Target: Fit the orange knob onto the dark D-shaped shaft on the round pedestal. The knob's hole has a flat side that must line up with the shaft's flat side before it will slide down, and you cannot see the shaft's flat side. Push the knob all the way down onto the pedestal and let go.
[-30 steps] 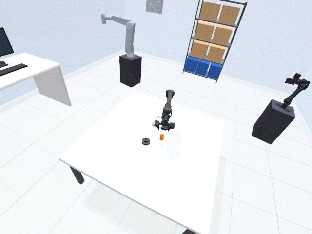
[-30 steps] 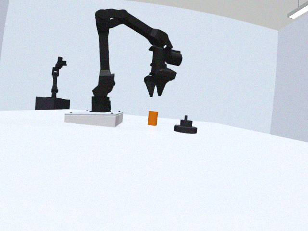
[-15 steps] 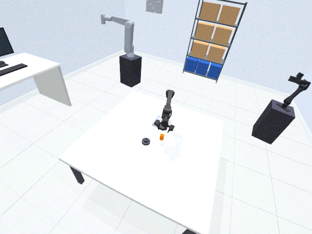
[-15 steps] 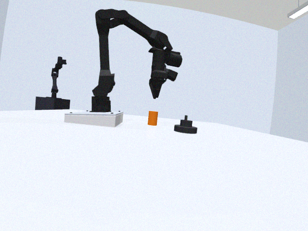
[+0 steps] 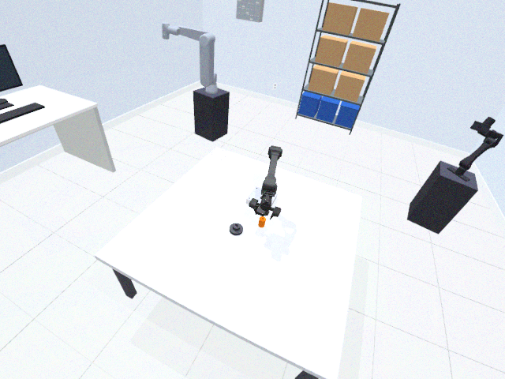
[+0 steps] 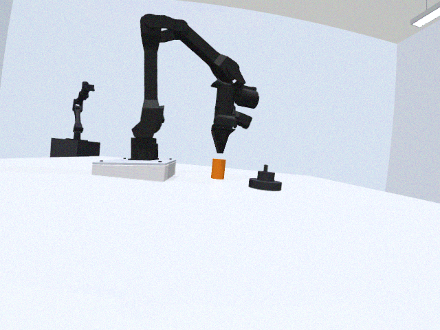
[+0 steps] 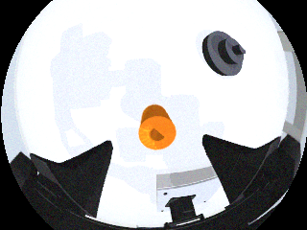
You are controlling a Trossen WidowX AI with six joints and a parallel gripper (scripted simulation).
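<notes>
End effector (image 5: 265, 214) (image 6: 220, 152) (image 7: 157, 144) spread almost to its limit, holding nothing; fingertips above the knob (image 5: 261, 222) (image 6: 218, 168) (image 7: 157, 133), which stands upright on the worktop (image 5: 245, 269) (image 6: 213, 248) (image 7: 96, 96), long axis vertical, hole upward; in the wrist view it lies between the fingers, slightly forward; a straight descent with slight centring appears due; pedestal (image 5: 236, 229) (image 6: 265, 184) (image 7: 221, 54) apart from the knob, its shaft (image 6: 265, 167) (image 7: 240, 50) bare; no containers noted on the worktop.

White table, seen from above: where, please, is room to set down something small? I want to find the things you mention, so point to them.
On the white table (image 5: 245, 294) (image 6: 213, 248) (image 7: 158, 29), between the round pedestal (image 5: 236, 232) (image 6: 265, 185) (image 7: 214, 54) and near edge. Crowded: around the orange knob (image 5: 261, 223) (image 6: 218, 168) (image 7: 165, 126), with the open pincer (image 5: 263, 214) (image 6: 220, 152) (image 7: 157, 144) above and pedestal nearby.
</notes>
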